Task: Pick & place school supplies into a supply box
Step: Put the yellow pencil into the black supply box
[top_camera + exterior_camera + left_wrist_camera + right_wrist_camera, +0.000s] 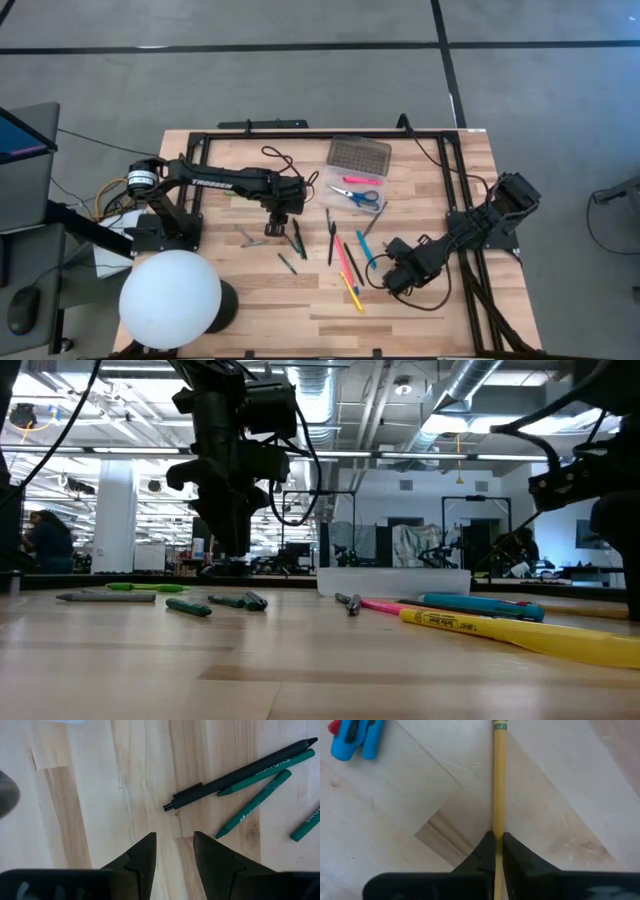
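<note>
The supply box (356,172) lies open at the far middle of the table, with blue-handled scissors (358,196) and a pink pen in it. Loose school supplies lie in front of it: a black pen (235,774), green crayons (252,806), and pink, yellow and blue markers (350,268). My left gripper (175,842) hangs open above bare wood near the black pen, with nothing between its fingers. My right gripper (496,842), near the table's right side (392,275), is shut on a wood-coloured pencil (499,780). My right gripper pinches the pencil's shaft (498,827) between its two fingers, one on either side. The fingers come from above, pointing steeply down. The pencil's far end, with a green band (500,726), reaches away from the fingers and appears to lie on the wood.
A blue marker (354,737) lies close to the right gripper. A white globe (170,298) stands at the table's near left corner. A black frame (440,140) and cables run along the far and right sides. Bare wood lies along the near edge.
</note>
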### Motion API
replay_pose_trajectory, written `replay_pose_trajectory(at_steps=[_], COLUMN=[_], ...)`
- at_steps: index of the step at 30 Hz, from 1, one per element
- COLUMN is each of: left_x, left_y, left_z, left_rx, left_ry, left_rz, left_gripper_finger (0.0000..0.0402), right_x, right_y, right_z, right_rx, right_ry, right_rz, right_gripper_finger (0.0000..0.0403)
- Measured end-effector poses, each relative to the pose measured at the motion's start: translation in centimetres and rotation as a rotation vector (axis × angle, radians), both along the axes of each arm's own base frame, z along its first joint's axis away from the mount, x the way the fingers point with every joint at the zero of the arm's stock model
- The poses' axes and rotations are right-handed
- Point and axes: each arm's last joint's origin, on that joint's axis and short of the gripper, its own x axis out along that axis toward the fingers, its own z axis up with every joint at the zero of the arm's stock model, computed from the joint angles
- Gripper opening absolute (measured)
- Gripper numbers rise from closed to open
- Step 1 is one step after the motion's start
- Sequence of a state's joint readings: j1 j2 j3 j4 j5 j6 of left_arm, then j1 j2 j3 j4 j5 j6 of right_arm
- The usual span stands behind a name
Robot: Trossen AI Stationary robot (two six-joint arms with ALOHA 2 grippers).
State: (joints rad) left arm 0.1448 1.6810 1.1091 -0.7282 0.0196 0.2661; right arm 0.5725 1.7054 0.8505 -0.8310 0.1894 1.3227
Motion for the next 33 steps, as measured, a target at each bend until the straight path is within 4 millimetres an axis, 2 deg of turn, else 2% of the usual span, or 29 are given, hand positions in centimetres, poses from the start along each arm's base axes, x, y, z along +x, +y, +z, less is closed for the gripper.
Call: replay_pose_trajectory(at_steps=[12,16,24,29,33], left_x=[0.0,0.0,0.0,0.0,0.0], left_y=[0.0,0.0,0.0,0.1,0.1], left_z=[0.0,0.0,0.0,0.0,0.0], left_rx=[0.006,0.006,0.007,0.009,0.028], left_ry=[-0.002,-0.002,-0.002,-0.002,0.001], left_rz=[0.002,0.002,0.002,-0.001,-0.002], left_gripper_finger=[0.0126,0.0126,0.0126,0.0126,0.0126], right_x=[-0.3,0.2,1.3,2.3,3.8], right_y=[1.2,1.7,2.4,1.8,-0.2], right_z=[0.2,1.0,2.7,4.3,5.0], right_rx=[-0.113,-0.176,-0.219,-0.334,-0.438], right_ry=[-0.117,-0.201,-0.239,-0.255,-0.23], right_rz=[-0.015,-0.004,0.083,0.142,0.194], right_gripper_finger=[0.0,0.0,0.0,0.0,0.0])
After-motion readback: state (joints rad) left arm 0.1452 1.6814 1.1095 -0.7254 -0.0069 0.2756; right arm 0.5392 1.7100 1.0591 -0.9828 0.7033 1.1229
